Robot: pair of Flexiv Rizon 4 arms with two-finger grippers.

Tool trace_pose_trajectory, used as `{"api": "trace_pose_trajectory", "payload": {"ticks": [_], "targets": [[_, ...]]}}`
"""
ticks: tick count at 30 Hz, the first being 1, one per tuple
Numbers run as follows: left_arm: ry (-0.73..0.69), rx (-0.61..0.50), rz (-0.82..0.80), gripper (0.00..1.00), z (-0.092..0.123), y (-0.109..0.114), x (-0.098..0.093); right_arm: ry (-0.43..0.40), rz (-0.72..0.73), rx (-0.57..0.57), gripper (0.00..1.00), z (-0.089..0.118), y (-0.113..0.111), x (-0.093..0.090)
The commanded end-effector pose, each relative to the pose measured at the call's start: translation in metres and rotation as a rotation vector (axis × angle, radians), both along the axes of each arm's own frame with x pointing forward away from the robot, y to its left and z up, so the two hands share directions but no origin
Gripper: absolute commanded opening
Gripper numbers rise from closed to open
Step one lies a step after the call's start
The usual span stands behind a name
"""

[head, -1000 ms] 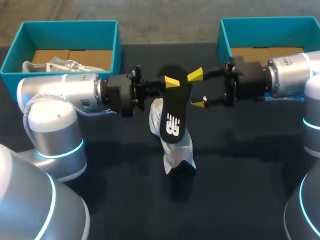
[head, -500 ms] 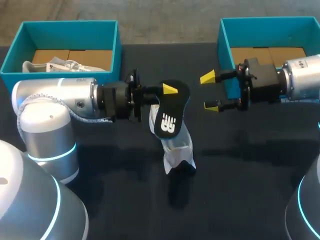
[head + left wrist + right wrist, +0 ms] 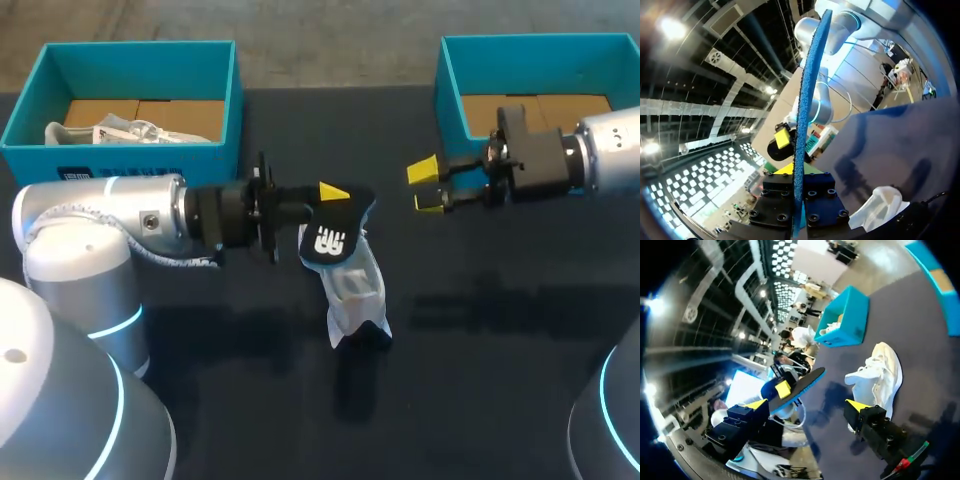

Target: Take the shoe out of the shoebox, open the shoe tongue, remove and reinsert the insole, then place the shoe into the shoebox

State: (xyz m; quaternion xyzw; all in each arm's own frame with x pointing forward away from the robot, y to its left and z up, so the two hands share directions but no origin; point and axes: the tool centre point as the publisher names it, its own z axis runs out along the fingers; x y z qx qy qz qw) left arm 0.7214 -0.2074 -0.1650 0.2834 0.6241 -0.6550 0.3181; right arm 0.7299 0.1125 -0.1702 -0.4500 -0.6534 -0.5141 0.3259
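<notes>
Clenched on one end of the insole (image 3: 330, 240), the left fingers (image 3: 333, 193) hold it in the air over the shoe's far end. Nearest of all, the shoe (image 3: 355, 295) lies on the dark surface (image 3: 480, 350), its long axis running roughly near to far; I cannot tell which end is the heel. The insole slants up from the grip toward the near side, and its free end is well above the shoe. The left wrist view shows it edge-on between those fingers. The left arm is thus the nearer one, and reinsertion looks to depend on lining the insole's length up with the shoe's opening. The right fingers (image 3: 425, 180) are released and empty, to the shoe's far right and apart from it. Beyond, the left box (image 3: 140, 70), with white contents, sits far left of the shoe, and the right box (image 3: 450, 90) far right.
</notes>
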Motion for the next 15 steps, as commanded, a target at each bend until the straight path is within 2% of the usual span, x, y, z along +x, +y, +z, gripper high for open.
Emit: {"api": "trace_pose_trajectory", "payload": {"ticks": [1, 4, 15], "targets": [[0.019, -0.011, -0.005, 0.00, -0.0007, 0.0028, -0.0016, -0.046, 0.027, -0.045, 1.00, 0.0021, 0.0045, -0.0019], [0.018, -0.010, -0.003, 0.00, -0.0007, 0.0025, -0.0026, -0.074, 0.027, -0.096, 1.00, 0.0007, 0.0061, -0.0036], [0.019, -0.006, 0.000, 0.00, -0.0008, 0.0023, -0.0030, -0.074, 0.027, -0.096, 1.00, 0.0007, 0.0061, -0.0036]]}}
